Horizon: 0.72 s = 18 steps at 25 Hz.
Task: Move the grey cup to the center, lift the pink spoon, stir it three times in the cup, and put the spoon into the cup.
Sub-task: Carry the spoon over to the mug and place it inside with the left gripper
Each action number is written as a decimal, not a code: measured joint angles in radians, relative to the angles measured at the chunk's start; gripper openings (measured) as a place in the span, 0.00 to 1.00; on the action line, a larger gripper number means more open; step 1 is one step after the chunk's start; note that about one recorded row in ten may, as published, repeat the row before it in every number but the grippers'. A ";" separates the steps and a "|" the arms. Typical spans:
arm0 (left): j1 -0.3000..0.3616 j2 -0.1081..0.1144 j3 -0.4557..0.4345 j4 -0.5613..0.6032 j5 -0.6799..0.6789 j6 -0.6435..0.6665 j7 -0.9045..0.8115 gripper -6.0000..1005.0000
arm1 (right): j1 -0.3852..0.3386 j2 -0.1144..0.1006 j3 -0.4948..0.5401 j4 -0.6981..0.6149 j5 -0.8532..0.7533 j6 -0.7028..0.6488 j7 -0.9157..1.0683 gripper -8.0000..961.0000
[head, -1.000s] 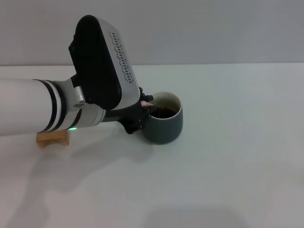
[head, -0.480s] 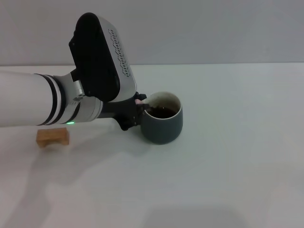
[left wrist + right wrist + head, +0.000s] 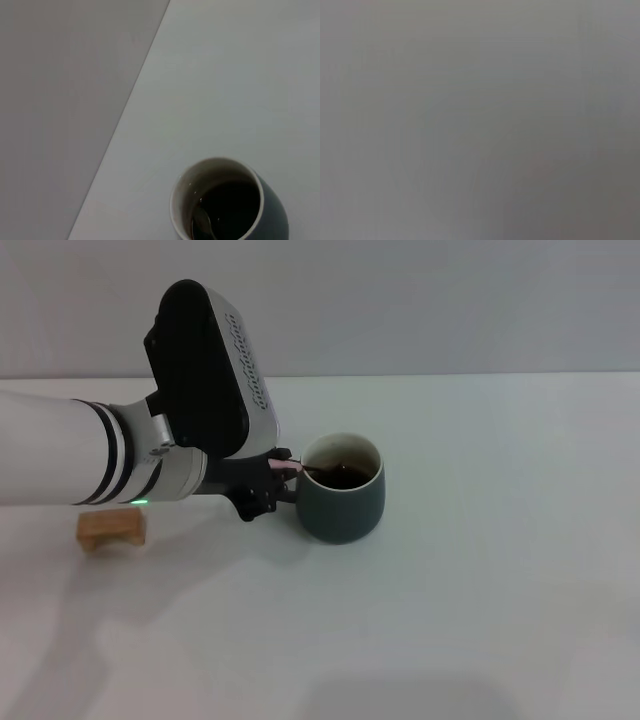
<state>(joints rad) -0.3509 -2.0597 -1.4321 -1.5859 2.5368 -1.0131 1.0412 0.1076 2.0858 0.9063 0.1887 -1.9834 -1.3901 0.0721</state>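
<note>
The grey cup (image 3: pixel 342 502) stands on the white table with dark liquid inside; it also shows in the left wrist view (image 3: pixel 227 205). My left gripper (image 3: pixel 272 478) is at the cup's left rim, shut on the pink handle of the pink spoon (image 3: pixel 293 468). The spoon slants over the rim, and its metal bowl (image 3: pixel 202 221) sits in the liquid. The cup's handle is hidden behind the gripper. My right gripper is out of view; the right wrist view shows only plain grey.
A small wooden block (image 3: pixel 112 528) lies on the table (image 3: pixel 480 590) to the left of the cup, under my left forearm. A grey wall runs along the table's far edge.
My left gripper has shifted left, from over the cup's rim to just outside it. The spoon's handle end moved left with it and now tilts lower. The cup has stayed put.
</note>
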 joint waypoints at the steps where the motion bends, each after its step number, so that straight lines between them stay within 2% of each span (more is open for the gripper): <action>1: 0.000 0.000 0.000 0.000 0.000 0.000 0.000 0.20 | 0.000 0.000 -0.001 0.000 0.000 0.000 0.000 0.01; 18: -0.079 -0.004 0.017 0.037 -0.008 0.003 0.001 0.21 | -0.004 0.000 -0.009 0.005 0.001 -0.001 0.000 0.01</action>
<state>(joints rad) -0.4300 -2.0636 -1.4155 -1.5486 2.5287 -1.0096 1.0423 0.1040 2.0863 0.8973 0.1935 -1.9828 -1.3914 0.0720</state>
